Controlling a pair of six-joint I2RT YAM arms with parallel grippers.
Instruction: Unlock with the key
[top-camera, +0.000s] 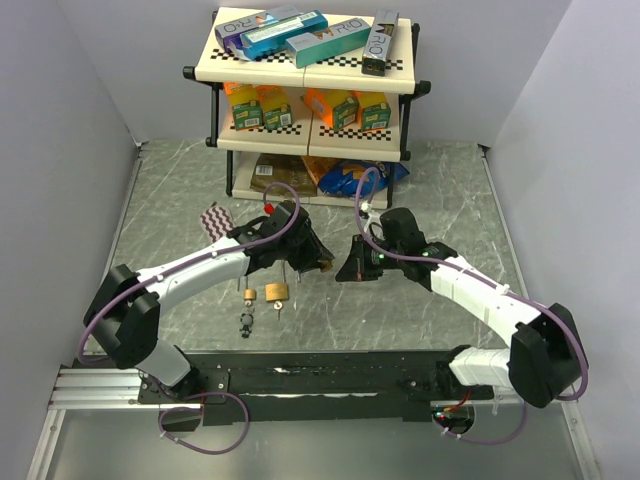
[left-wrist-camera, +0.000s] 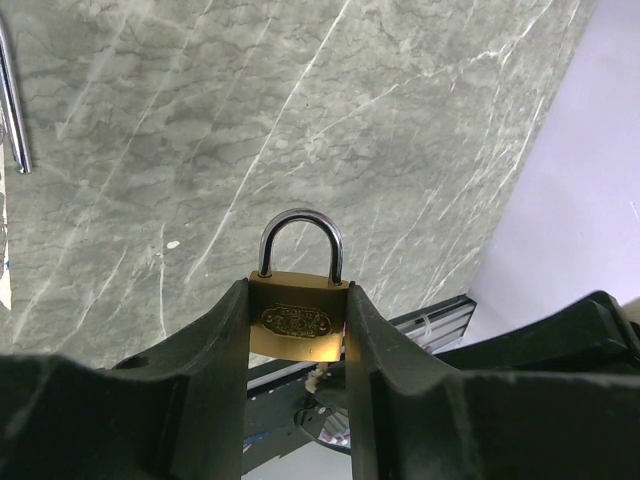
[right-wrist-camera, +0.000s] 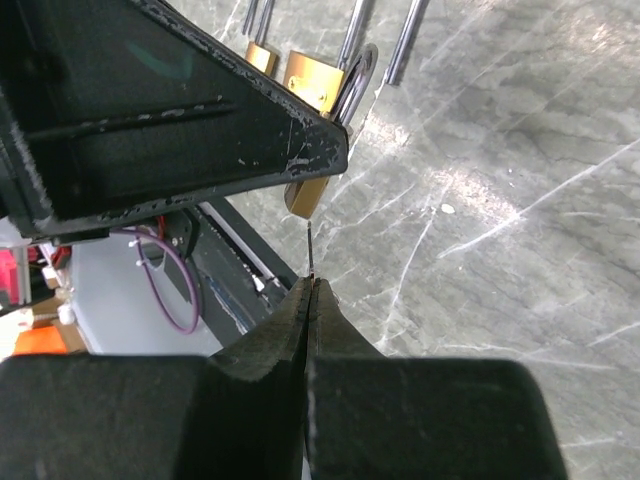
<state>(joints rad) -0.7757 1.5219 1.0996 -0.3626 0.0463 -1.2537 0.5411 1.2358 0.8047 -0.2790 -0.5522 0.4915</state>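
Note:
A brass padlock (left-wrist-camera: 297, 325) with a steel shackle (left-wrist-camera: 300, 238) is clamped by its sides between my left gripper's (left-wrist-camera: 297, 300) fingers (left-wrist-camera: 215, 350), held above the table. In the top view that gripper (top-camera: 312, 258) is at the centre, with the padlock (top-camera: 322, 264) at its tip. My right gripper (right-wrist-camera: 310, 283) is shut on a thin key (right-wrist-camera: 310, 248), seen edge-on. The key's tip points at the bottom of the held padlock (right-wrist-camera: 305, 196), just short of it or touching; I cannot tell which. In the top view the right gripper (top-camera: 346, 271) faces the left one closely.
Two spare padlocks (top-camera: 276, 292) (top-camera: 250, 295) and a small bunch of keys (top-camera: 245, 322) lie on the marble table below the left arm. A three-tier shelf (top-camera: 405, 85) with boxes stands at the back. A patterned cloth (top-camera: 215, 218) lies left of it. The arms' mounting rail (top-camera: 300, 382) runs along the near edge.

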